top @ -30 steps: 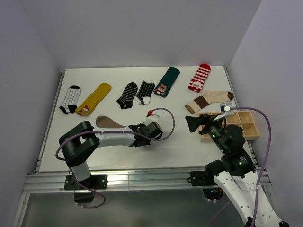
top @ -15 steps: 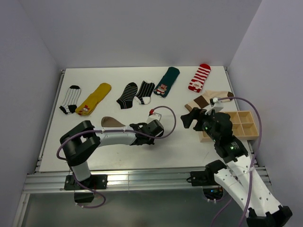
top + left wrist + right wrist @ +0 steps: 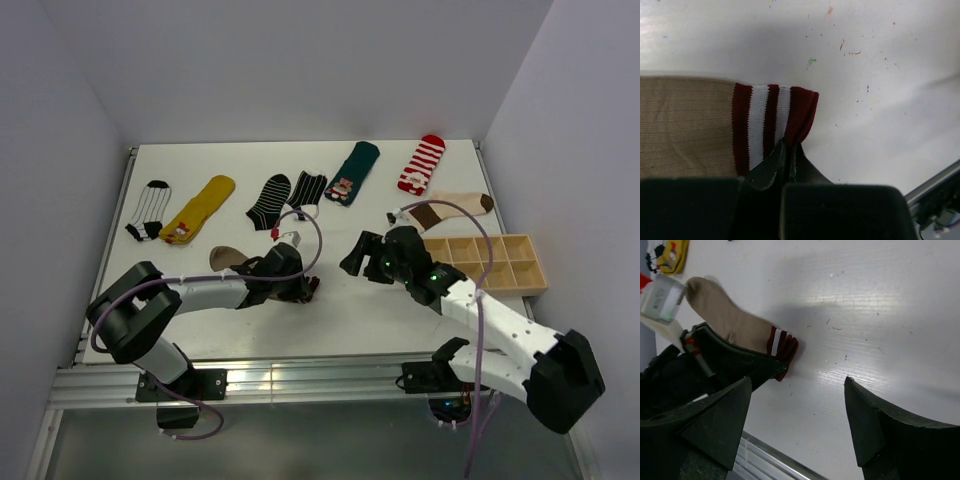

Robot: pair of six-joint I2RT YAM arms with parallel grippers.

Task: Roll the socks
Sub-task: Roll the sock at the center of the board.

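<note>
Your left tool (image 3: 789,150) is pinched together on the brown sock (image 3: 685,125), gripping the near corner of its dark red and white striped cuff (image 3: 771,120). The sock lies flat on the worktop (image 3: 360,310), left of centre and closer to the near edge than the far one. Its toe points toward the left edge and its cuff toward the middle. From above, you can see the left tool (image 3: 305,285) low over the cuff end, with the brown sock (image 3: 228,257) stretching away to its left.

Your right tool (image 3: 352,262) is near the middle of the worktop with its fingers spread wide and nothing between them. Its wrist view looks across at the brown sock (image 3: 725,320) and the left arm.

The other socks lie in a row along the far edge. From left to right you have:
- a black and white striped sock (image 3: 148,210)
- a yellow sock (image 3: 200,207)
- two black socks with white lines (image 3: 268,200)
- a dark green sock (image 3: 353,170)
- a red and white striped sock (image 3: 422,162)

A cream sock with brown bands (image 3: 445,207) lies nearer the right edge. Just on its near side is a wooden divided tray (image 3: 490,262).
</note>
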